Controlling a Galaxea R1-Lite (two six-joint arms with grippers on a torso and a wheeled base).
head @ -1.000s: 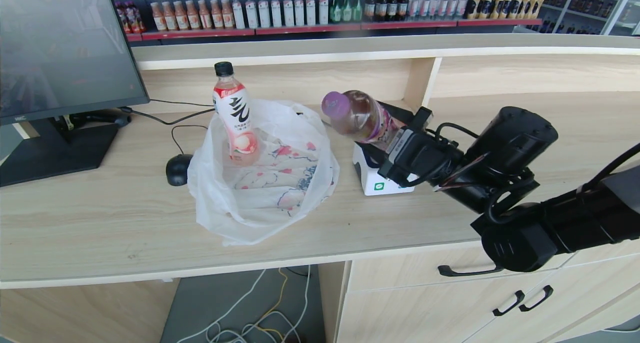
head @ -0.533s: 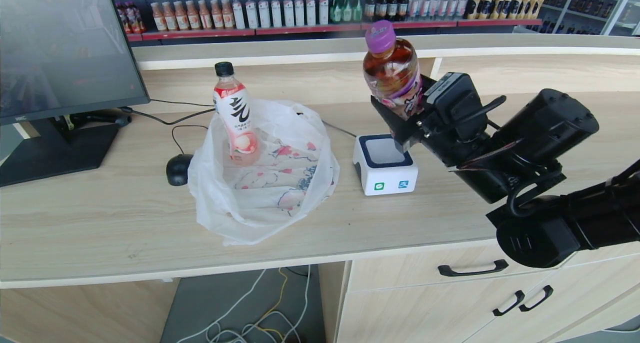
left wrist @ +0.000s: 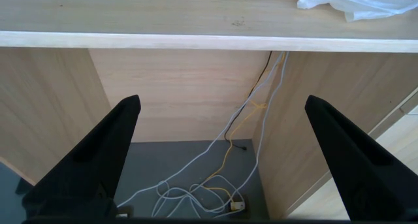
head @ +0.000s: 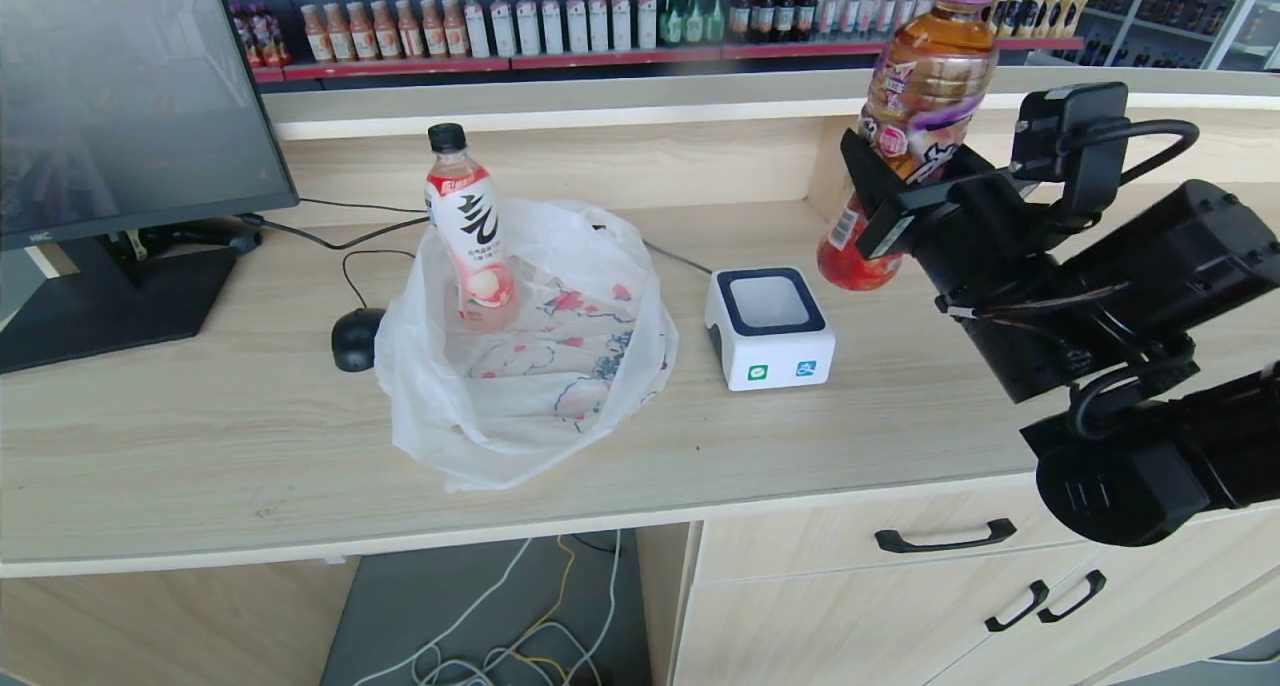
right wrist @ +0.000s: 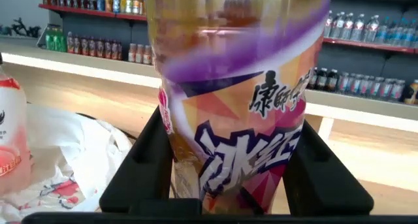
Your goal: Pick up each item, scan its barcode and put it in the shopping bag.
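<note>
Tea bottle (head: 925, 96) with purple cap, close to upright, clamped around its label between the two black fingers (head: 862, 171) of the right gripper (head: 890, 206). Pinched on both sides, base hanging free below the fingers, cap well above them.

White scanner (head: 769, 328) on the counter (head: 200, 416), lower than the fingers and off toward the robot's left, well apart from the bottle's base. Shopping bag (head: 530, 366) farther from the fingers again, just past the scanner, mouth open, with a pink bottle (head: 470, 236) standing inside.

Left gripper (left wrist: 219, 152) down below the counter edge, fingers spread wide, holding nothing.

Probably mid-carry; no telling from here whether scanned yet. To do it well:
- Keep the squeeze steady, the bottle being round, smooth and likely to twist.
- Turn what looks like a barcode patch (head: 843, 228), low on the label, to face the scanner's window, close above it without touching.
- Then travel over the bag's open mouth, clear of the pink bottle.
- Lower base first beside it, and only then spread the fingers.
</note>
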